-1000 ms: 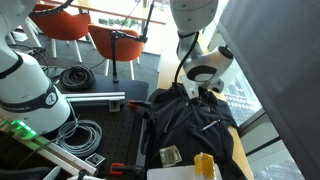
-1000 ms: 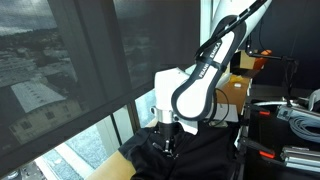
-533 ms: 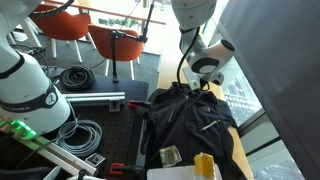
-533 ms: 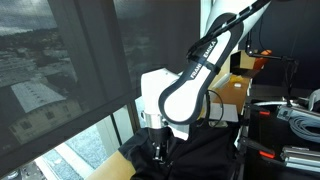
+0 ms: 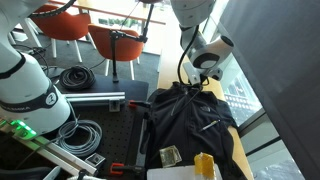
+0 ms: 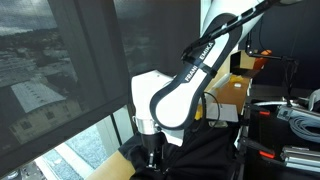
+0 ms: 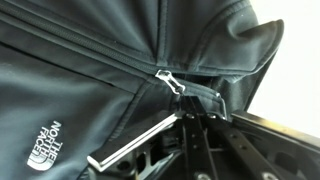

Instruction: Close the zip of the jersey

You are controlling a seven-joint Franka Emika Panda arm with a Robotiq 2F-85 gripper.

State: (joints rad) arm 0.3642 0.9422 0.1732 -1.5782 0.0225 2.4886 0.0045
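The black jersey (image 5: pixel 190 118) lies spread on the table and also shows in an exterior view (image 6: pixel 205 160). In the wrist view its fabric (image 7: pixel 70 90) fills the frame, with a pale logo at lower left. The zip (image 7: pixel 110 58) runs as a thin line from upper left to a silver pull (image 7: pixel 170 80) near the collar. My gripper (image 7: pixel 190 108) sits right at the pull with its fingers drawn together on the pull's tab. In both exterior views the gripper (image 5: pixel 201 88) (image 6: pixel 152 156) presses down at the jersey's collar end by the window.
A yellow object (image 5: pixel 205 165) and a small box (image 5: pixel 171 155) lie at the jersey's near end. Black coiled cables (image 5: pixel 75 76) lie on the floor. Orange chairs (image 5: pixel 60 25) stand behind. A dark window blind (image 6: pixel 70 70) is close beside the gripper.
My gripper has moved along the zip toward the collar, staying low on the jersey. The fabric near the collar has been drawn with it.
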